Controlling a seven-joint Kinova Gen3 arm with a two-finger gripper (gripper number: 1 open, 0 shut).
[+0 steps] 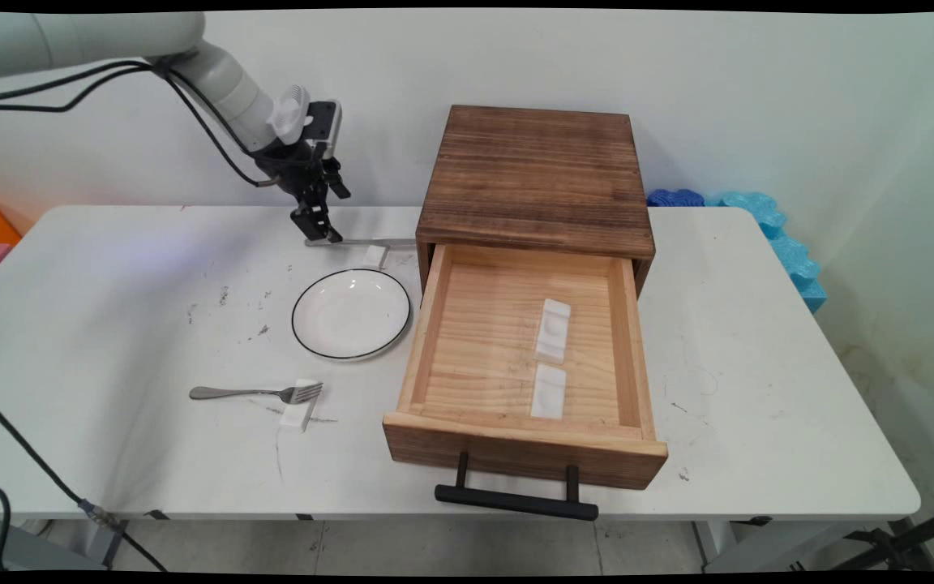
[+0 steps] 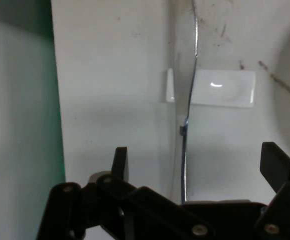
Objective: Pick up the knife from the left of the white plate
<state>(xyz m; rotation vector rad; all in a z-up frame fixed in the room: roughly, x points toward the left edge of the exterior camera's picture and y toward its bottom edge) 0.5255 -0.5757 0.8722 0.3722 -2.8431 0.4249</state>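
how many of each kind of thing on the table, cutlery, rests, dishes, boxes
cutlery: 2, a fork and a knife under the open hand
white rests: 4, fork rest, knife rest, two in the drawer
plate: 1
drawer box: 1
total: 8

Even, soft light fills the main view, bright on the white counter (image 1: pixel 110 324) and the wall behind it. Shadows are faint: a pale one lies under the fork (image 1: pixel 254 394), a darker one beneath the open drawer (image 1: pixel 524 357) front and its black handle (image 1: pixel 516 501). The plate (image 1: pixel 351 313) shows mild sheen without hard glare. Straight edges bow slightly toward the corners. In the hand view the light is dimmer; the end effector (image 2: pixel 197 165) casts a broad grey shadow, a small glint sits on the white rest (image 2: pixel 219 87), and the knife (image 2: pixel 184 75) looks slightly soft.
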